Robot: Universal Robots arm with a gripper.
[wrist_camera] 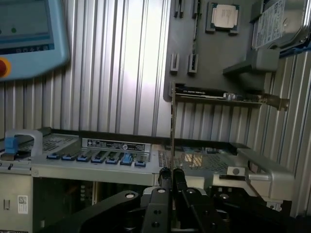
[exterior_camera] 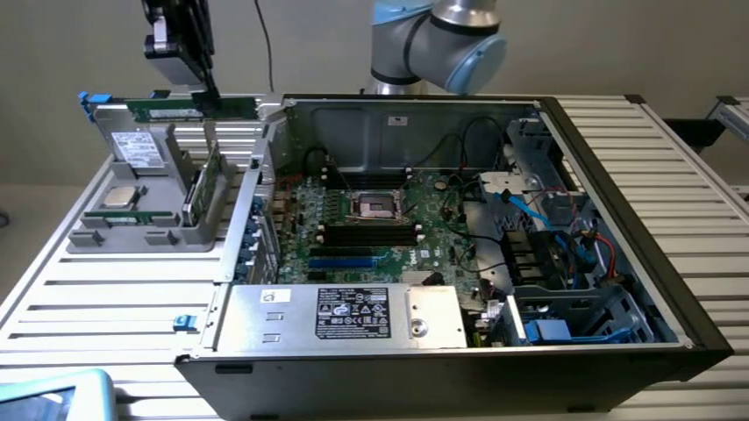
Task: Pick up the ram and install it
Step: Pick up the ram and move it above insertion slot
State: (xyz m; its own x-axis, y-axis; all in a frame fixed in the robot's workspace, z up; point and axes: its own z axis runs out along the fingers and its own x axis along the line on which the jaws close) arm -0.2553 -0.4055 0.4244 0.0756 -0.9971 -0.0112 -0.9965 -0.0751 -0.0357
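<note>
The ram (exterior_camera: 193,109) is a slim green stick lying level in the air above the back end of the grey parts tray (exterior_camera: 140,239), at the exterior view's left of the open computer case. My gripper (exterior_camera: 214,95) comes down onto it from above and is shut on it. In the wrist view the ram (wrist_camera: 172,126) is edge-on, a thin strip running out from between the black fingertips of my gripper (wrist_camera: 171,175). The motherboard (exterior_camera: 439,237) lies inside the case, with its black slots (exterior_camera: 368,233) below the processor socket.
The tray holds a silver processor chip (exterior_camera: 121,195), a hard drive (exterior_camera: 139,151) and an upright card (exterior_camera: 205,189). The case walls (exterior_camera: 620,202), a power supply (exterior_camera: 351,311) and cables (exterior_camera: 550,219) surround the motherboard. A teach pendant (wrist_camera: 29,34) lies on the slatted table.
</note>
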